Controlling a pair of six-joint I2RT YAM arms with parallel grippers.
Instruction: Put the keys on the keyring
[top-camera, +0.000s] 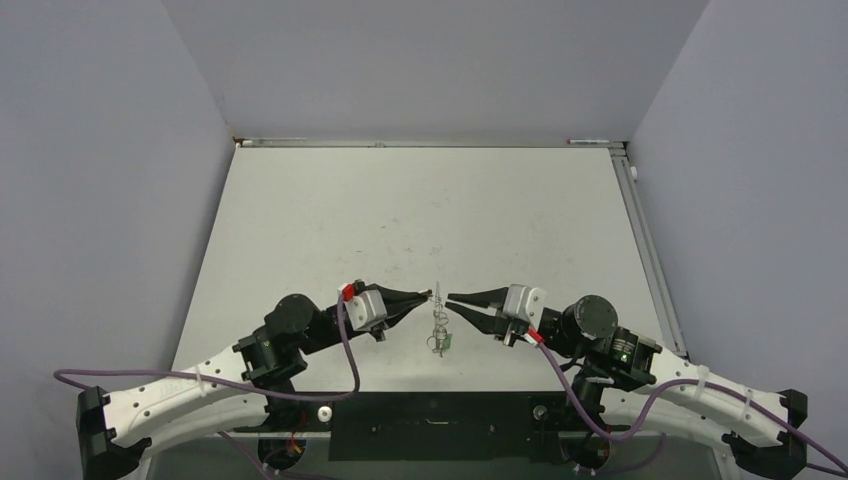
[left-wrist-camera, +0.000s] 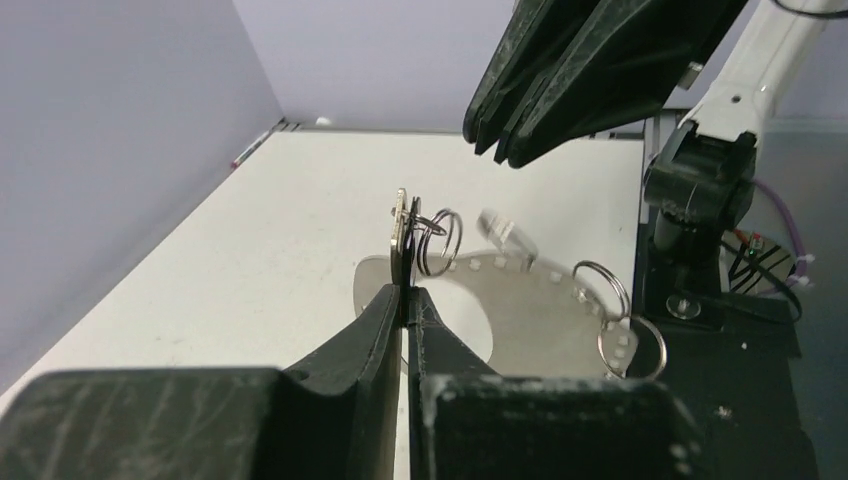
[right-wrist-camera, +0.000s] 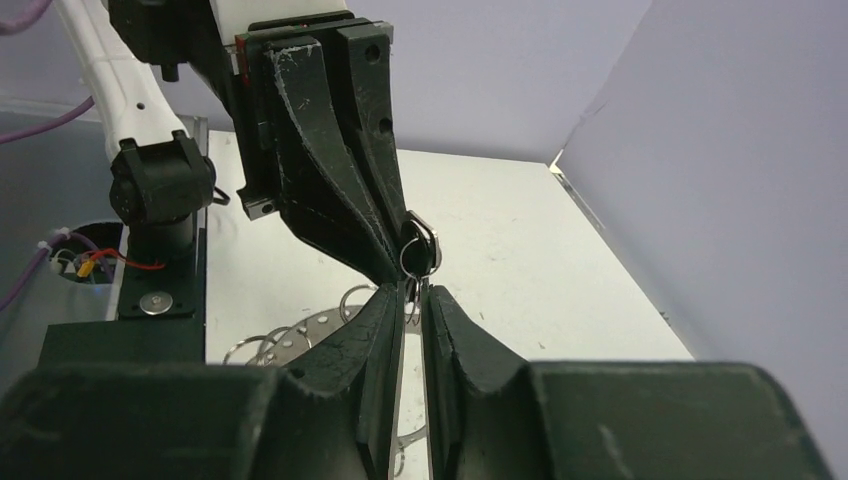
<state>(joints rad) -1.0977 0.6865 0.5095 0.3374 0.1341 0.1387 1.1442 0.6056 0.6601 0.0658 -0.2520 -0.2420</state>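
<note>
Progress: about midway, I'd judge; no key visibly threaded on yet.
Left gripper (left-wrist-camera: 405, 292): jaws pressed together, pinching a key (left-wrist-camera: 401, 238) upright.
Right gripper (right-wrist-camera: 412, 292): jaws nearly together with a slim gap; can't tell if they grip anything.
Keyring (top-camera: 438, 328): beneath the meeting tips, green tag (top-camera: 450, 346) lowest; hanging or resting on the surface (top-camera: 400, 210), unclear.
Remaining: work key onto loop.

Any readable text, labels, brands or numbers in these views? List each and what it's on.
No text can be read in any view.
Green tag on the keyring: too small to tell whether it carries print.
Key: seen edge-on, no stamp visible.
</note>
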